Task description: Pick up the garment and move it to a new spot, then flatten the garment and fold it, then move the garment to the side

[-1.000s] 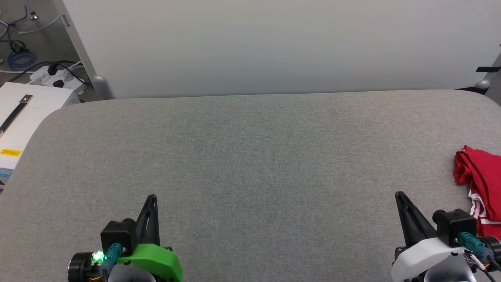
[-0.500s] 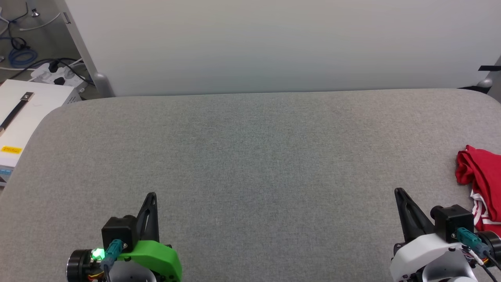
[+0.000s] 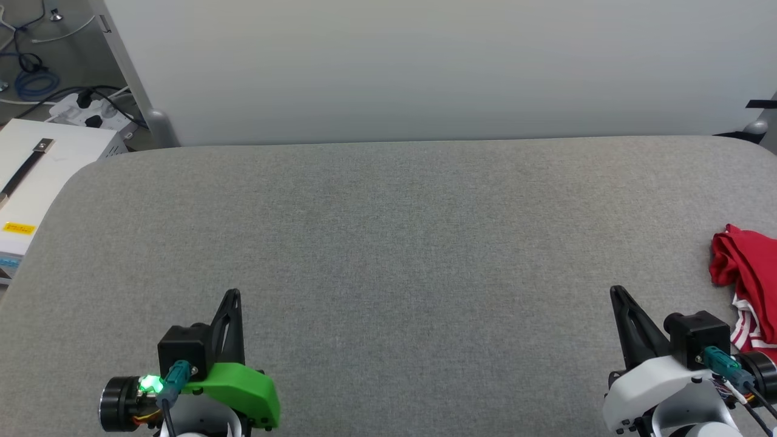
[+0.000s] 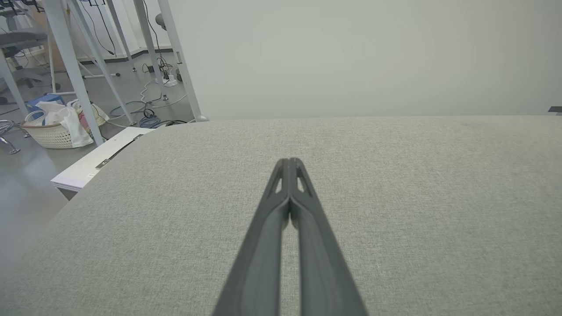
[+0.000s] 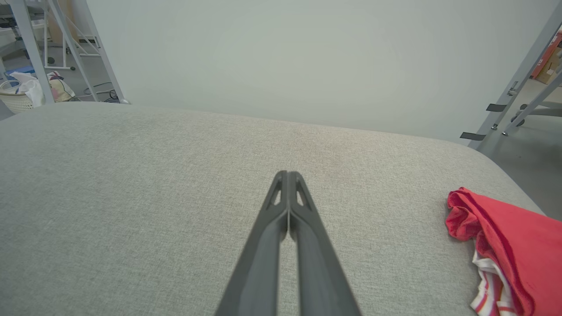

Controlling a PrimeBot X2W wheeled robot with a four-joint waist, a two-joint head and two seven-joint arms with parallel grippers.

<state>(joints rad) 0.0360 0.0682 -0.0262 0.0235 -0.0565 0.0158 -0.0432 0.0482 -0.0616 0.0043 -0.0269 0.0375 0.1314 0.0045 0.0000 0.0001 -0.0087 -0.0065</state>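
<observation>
The garment [image 3: 748,273] is a bright red bunched shirt with red-and-white striped trim, lying at the right edge of the grey padded table [image 3: 400,243]; in the right wrist view the garment [image 5: 509,245] sits low on the right. My right gripper [image 3: 619,295] is shut and empty, a short way left of the cloth; its tips [image 5: 287,174] meet over bare table. My left gripper [image 3: 232,295] rests at the lower left, also shut with nothing held, its tips [image 4: 290,161] pressed together.
A pale partition wall [image 3: 425,67] stands behind the table. A white box [image 3: 42,170] with a dark strap sits off the table's left edge, cables [image 3: 36,79] on the floor beyond. A laundry basket [image 4: 57,127] stands on the floor at far left.
The head camera has shifted a little, so the whole picture slid slightly. Both grippers stay shut and the garment lies where it was.
</observation>
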